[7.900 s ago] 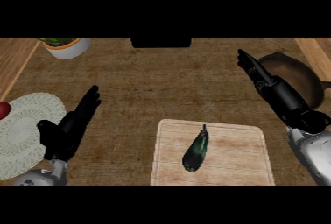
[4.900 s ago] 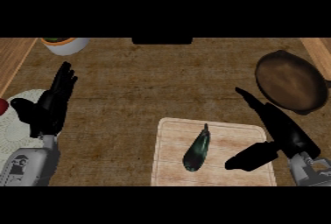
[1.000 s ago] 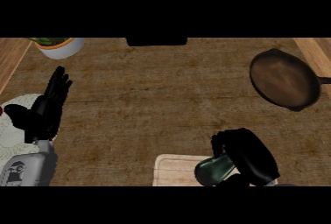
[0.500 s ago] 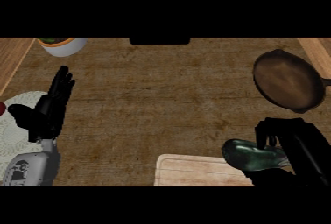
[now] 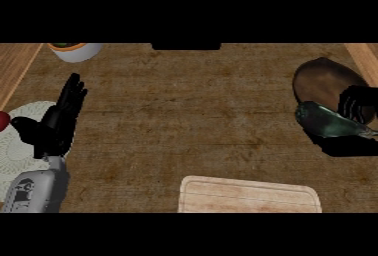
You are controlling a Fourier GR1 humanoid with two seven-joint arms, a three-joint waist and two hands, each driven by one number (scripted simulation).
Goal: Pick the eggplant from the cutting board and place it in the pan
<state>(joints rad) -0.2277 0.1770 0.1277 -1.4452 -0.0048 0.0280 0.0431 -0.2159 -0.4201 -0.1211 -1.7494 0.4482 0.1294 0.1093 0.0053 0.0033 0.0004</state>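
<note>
The brown wood-grained bench carries a pale rectangular wooden cutting board, well down-left of the dark round pan. Far left of the pan, the black left hand rests with its fingers straight. The black right hand curls round the glossy dark-green eggplant over the pan's near rim. The eggplant's long axis runs crosswise, rounded end leftward.
</note>
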